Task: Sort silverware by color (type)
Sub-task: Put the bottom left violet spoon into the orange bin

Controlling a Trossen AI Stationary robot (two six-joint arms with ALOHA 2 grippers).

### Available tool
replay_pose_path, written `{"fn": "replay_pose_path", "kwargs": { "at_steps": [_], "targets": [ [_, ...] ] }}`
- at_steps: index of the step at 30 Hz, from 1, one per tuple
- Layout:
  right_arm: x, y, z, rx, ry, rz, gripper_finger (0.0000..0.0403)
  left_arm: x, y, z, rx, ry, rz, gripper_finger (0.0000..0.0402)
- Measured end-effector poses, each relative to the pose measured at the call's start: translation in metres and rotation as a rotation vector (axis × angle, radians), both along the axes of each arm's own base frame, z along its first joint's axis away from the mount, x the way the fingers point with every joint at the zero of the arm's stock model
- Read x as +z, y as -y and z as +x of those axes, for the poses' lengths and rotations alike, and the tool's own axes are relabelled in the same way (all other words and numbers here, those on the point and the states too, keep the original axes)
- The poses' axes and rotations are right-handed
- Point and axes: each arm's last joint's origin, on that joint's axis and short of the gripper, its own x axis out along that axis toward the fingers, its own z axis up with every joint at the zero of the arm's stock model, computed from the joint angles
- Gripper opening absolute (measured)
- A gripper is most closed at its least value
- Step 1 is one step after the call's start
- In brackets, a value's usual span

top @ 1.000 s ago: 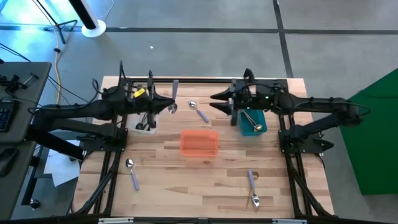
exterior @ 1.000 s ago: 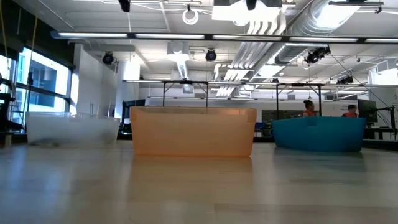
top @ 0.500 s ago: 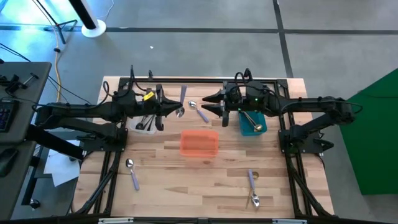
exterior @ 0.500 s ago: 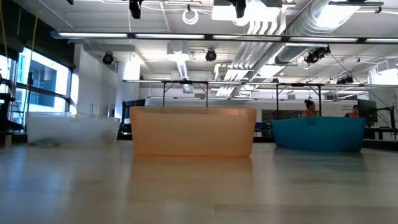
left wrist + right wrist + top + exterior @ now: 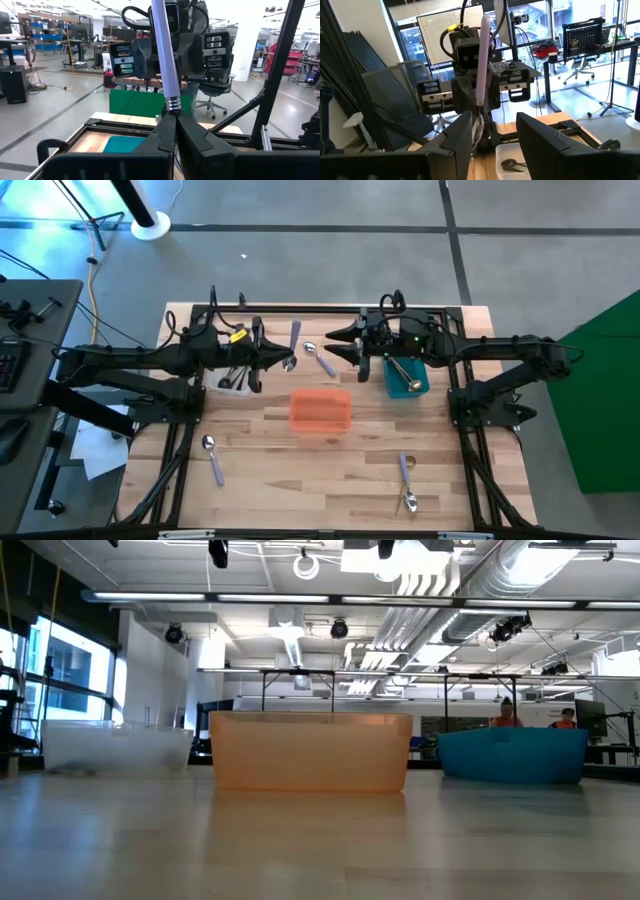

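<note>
**Above the desk's far half: two claws face each other over the bins**

Across the wooden desk (image 5: 330,470) the two dark arms reach inward from either side and meet near the middle of the far edge. Orange bin (image 5: 320,409) stands at the desk's centre; teal bin (image 5: 406,376) stands toward the far right, with a gold spoon (image 5: 403,371) lying in it; clear bin (image 5: 236,379) stands toward the far left beneath the left arm, and the right wrist view shows a dark spoon (image 5: 512,164) inside it.

Left claw (image 5: 283,360) hangs above the desk between the clear bin and the centre, its fingers (image 5: 167,135) pressed fully together on the neck of a lavender-handled spoon (image 5: 293,342), whose handle stands up from the grip. Right claw (image 5: 335,345) hangs just opposite, beside the teal bin, its fingers (image 5: 457,137) spread apart and holding nothing.

Loose lavender-handled spoons lie on the desk: one (image 5: 320,359) between the two claws, one (image 5: 213,459) near the left edge toward the front, and one near the front edge, right of centre.
</note>
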Motion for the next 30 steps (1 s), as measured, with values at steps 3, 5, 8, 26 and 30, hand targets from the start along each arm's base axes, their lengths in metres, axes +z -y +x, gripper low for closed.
{"fn": "replay_pose_path", "kwargs": {
  "at_steps": [3,5,8,26,30],
  "targets": [
    [0.0,-0.0002,0.0,0.001,0.0,0.0,0.014,0.0001,0.0,-0.0001,0.001,0.0,0.005,0.0],
    [0.0,-0.0002,0.0,0.001,0.0,0.0,0.014,0.0,0.0,0.0,0.001,0.0,0.005,0.0],
    [0.0,-0.0002,0.0,0.001,0.0,0.0,0.014,-0.0002,0.0,0.0,0.001,-0.003,0.004,0.0],
    [0.0,-0.0002,0.0,0.001,0.0,0.0,0.014,-0.0011,0.001,0.0002,0.0,-0.01,-0.017,0.0],
    [0.0,-0.0002,0.0,0.001,0.0,0.0,0.014,-0.0011,0.001,0.0002,0.0,-0.01,-0.015,0.0]
  ]
}}
